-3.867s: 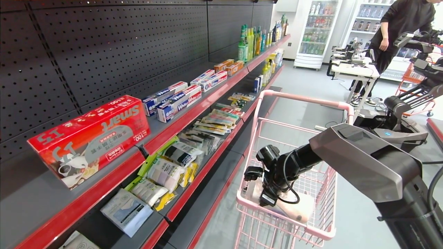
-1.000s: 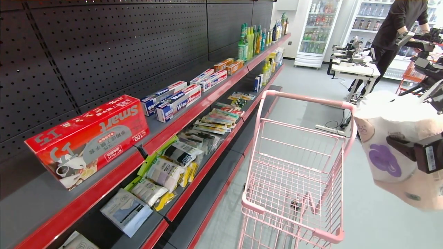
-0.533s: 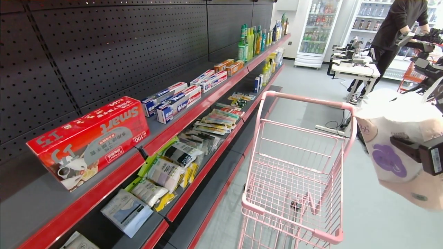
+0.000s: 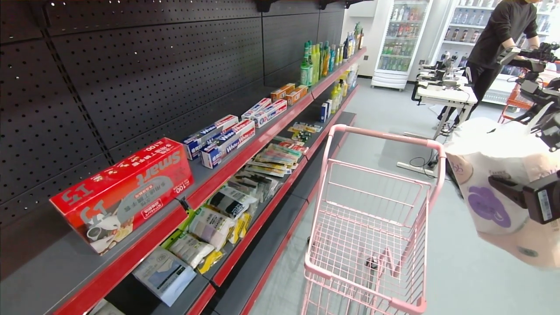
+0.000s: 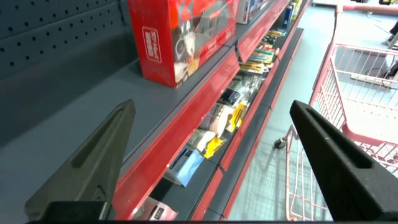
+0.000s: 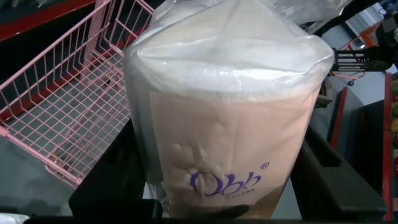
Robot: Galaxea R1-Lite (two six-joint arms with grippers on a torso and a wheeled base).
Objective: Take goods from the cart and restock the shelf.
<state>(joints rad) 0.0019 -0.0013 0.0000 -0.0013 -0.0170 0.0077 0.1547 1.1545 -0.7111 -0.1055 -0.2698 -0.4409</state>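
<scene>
A: Pink wire cart (image 4: 385,135) on the grey floor, standing just beside the grey shelf with red front edge (image 4: 144,245). Tag it.
B: Done. Task item?
A: It's the plastic-wrapped pack of tissue rolls (image 4: 490,175), white and beige with a purple print. It's up in the air off the cart's right side, near the handle end. It's outside the basket and well apart from the shelf.
B: Held by?
A: The right gripper (image 6: 221,193). Its black fingers (image 6: 112,174) pinch the pack from both sides. In the right wrist view the pack stands upright between them, with the cart's mesh beyond.
B: Left one?
A: The left gripper (image 5: 211,155) has its fingers spread wide with nothing between them. It's close to the shelf front. The top board and the lower boards show past its fingers.
B: Shelf stock, quick.
A: On the top board there's a long red cardboard box (image 4: 124,192) lying on its side near the front edge. Further along are white and blue toothpaste boxes (image 4: 227,138) in a row, then small orange boxes (image 4: 288,91). Green bottles (image 4: 313,59) stand upright at the far end.
B: Lower board?
A: Flat packets (image 4: 210,223) lie overlapping, some with yellow and green edges.
</scene>
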